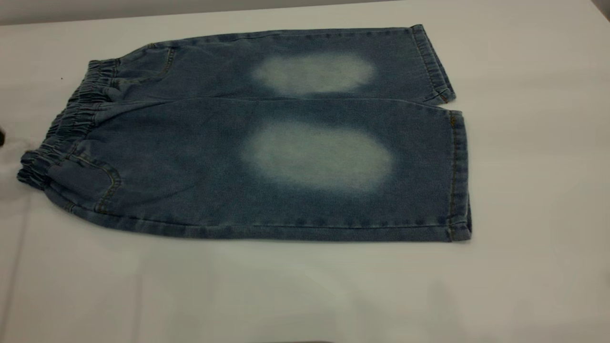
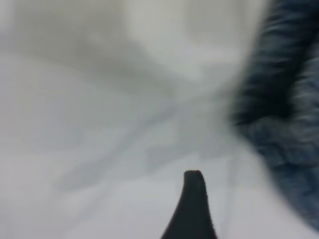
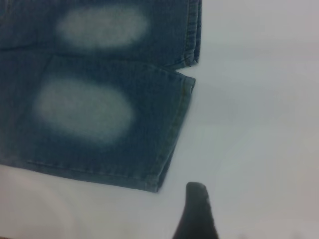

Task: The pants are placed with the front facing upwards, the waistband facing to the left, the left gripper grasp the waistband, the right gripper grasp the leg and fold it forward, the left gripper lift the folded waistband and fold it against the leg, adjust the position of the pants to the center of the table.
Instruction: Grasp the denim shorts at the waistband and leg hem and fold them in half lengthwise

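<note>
Both hands mostly out of frame. Left hand [image 2: 193,199]: only one black fingertip shows in the left wrist view, over bare bench just beside the waistband [image 2: 284,99], not touching it; can't tell if wide or narrow. In the exterior view a dark sliver at the picture's left edge, just off the waistband, too cut off to identify. Right hand [image 3: 196,209]: again one fingertip only, in the right wrist view, over bare bench near the corner of the near leg hem [image 3: 172,134], clear of the cloth; spread can't be told.

Pants [image 1: 267,143] lie flat on the bench [image 1: 533,166], front up, two pale ovals showing, unfolded. Waistband [image 1: 66,124] at the pants' left end, both leg hems at the right end. Back side hidden.

Room: wide bare bench right of the hems and in front of the near leg. Less room behind the far leg, whose edge lies near the bench's back edge. Bare bench left of the waistband.
</note>
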Available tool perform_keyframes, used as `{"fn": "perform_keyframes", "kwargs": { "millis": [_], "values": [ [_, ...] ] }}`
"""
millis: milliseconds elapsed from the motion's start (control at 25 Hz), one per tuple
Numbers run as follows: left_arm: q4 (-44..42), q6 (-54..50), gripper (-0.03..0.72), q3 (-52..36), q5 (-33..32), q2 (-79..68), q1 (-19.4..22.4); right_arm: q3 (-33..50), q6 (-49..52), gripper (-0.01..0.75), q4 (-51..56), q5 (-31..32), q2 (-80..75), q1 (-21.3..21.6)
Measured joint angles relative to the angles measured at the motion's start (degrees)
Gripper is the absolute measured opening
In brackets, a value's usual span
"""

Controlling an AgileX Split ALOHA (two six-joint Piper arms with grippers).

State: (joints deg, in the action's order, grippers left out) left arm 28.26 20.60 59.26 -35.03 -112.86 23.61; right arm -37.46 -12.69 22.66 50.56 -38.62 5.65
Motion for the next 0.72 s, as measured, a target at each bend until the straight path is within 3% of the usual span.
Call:
{"fn": "perform_keyframes", "kwargs": {
  "millis": [200, 480, 720],
  "values": [
    [-2.0, -1.7, 0.526, -0.1, 1.6, -1.8, 0.0, 0.0, 0.0, 0.477, 0.1, 0.0, 0.0, 0.0],
    [8.7, 9.2, 0.519, -0.1, 3.2, -4.6, -2.3, 0.0, 0.0, 0.477, 0.1, 0.0, 0.0, 0.0],
    [11.0, 11.2, 0.519, -0.1, 4.3, -4.7, -4.0, 0.0, 0.0, 0.477, 0.1, 0.0, 0.0, 0.0]
  ]
}}
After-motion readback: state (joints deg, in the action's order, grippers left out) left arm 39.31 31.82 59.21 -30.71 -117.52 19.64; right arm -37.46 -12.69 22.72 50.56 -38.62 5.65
